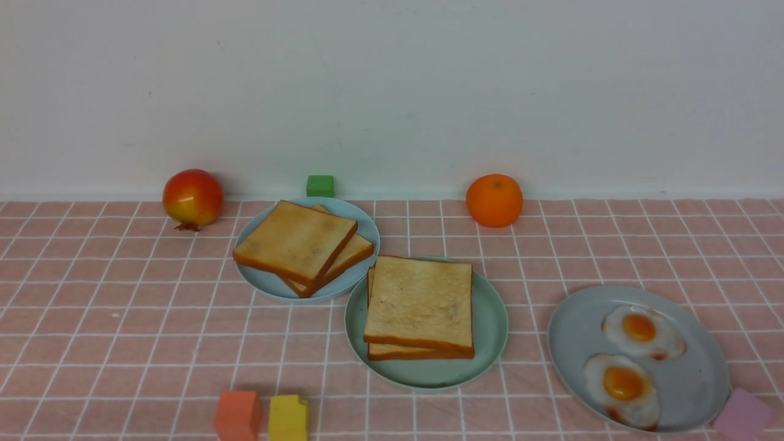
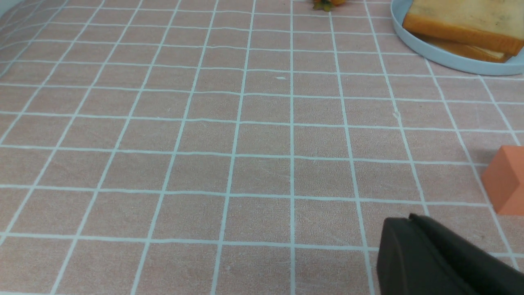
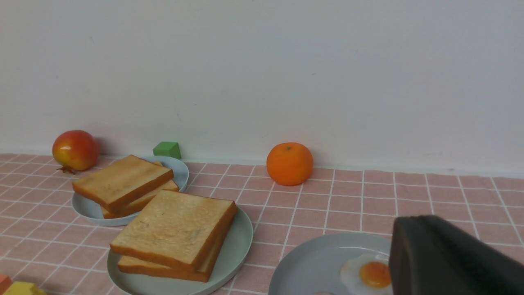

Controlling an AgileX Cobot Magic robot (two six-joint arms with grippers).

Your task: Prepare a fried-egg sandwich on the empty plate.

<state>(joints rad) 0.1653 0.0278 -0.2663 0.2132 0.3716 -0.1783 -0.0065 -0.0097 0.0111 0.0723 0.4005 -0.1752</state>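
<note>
Blocks point(image 1: 260, 418) before stacked toast point(image 1: 421, 303)

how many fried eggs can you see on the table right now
2, both on the grey plate at the right: one fried egg toward the wall, the other nearer the robot. Any egg between the stacked toast slices would be hidden.

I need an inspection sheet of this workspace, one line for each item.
Surface: pink checked cloth.
Job's things: mint-green plate holds two stacked toast slices; no egg visible between them; two fried eggs on grey plate.
Clutter: blue plate of toast, pomegranate, orange, green, orange, yellow, pink blocks.
Grippers: left gripper, right gripper, jaws shut, empty.
Cables: nothing seen.
Surroundings: white wall.
</note>
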